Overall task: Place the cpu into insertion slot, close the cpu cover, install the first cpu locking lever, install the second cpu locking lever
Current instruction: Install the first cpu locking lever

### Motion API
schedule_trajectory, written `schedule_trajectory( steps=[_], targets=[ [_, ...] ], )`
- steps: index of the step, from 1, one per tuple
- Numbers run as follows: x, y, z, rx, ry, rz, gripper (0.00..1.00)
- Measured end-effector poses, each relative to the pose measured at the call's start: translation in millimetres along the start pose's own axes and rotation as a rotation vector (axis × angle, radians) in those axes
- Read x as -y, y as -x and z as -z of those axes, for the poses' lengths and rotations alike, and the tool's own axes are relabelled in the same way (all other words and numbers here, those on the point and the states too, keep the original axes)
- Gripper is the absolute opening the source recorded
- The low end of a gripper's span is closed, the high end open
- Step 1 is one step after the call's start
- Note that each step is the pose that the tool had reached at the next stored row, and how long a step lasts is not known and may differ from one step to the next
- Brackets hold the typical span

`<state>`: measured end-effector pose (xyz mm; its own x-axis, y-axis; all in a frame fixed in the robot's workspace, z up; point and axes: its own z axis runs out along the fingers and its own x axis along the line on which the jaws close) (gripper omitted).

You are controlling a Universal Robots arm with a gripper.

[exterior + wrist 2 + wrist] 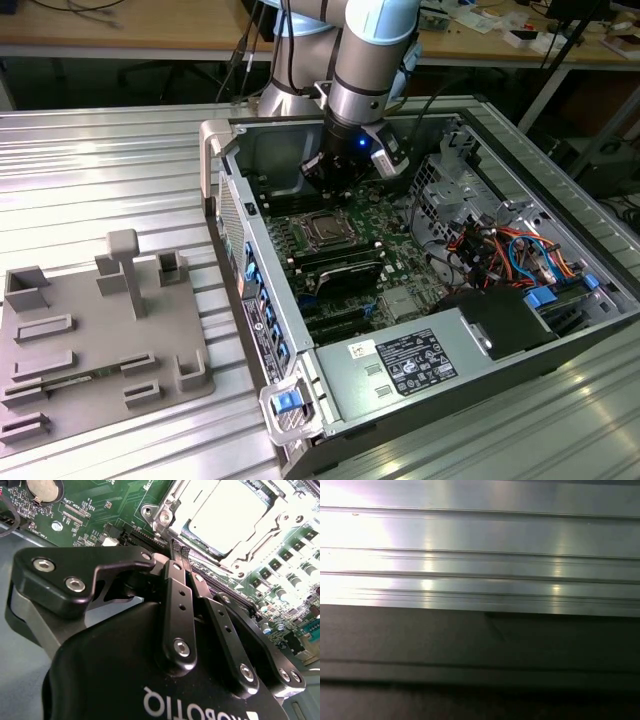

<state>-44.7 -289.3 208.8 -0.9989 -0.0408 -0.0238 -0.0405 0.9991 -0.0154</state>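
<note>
Black hand [179, 549] just beside silver cpu [231, 511]

Arm [365, 60] vertical, tool [179, 549] pointing down, fingers [176, 595] together.

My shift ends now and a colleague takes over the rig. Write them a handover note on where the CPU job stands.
Gripper: fingers shut, holding nothing, tips close to the edge of the insertion slot, over the motherboard.
Cpu: seated in the insertion slot.
Cpu cover: lying flat, framing the chip.
Done: cpu placed and cover closed, as far as the second wrist view shows.
Left: the two locking levers; I cannot tell whether either is latched.
</note>
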Motion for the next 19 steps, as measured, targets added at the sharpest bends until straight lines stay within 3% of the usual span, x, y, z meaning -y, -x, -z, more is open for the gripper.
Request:
schedule_trajectory(
  steps=[11,14,19],
  targets=[
    [0.6,-0.2,-5.6,-0.0005,-0.0021,0.000,0.11],
    [0.2,-0.1,-7.5,0.0004,0.0006,0.000,0.11],
    [0.3,-0.2,-7.1,-0.0001,-0.0015,0.000,0.11]
  ],
)
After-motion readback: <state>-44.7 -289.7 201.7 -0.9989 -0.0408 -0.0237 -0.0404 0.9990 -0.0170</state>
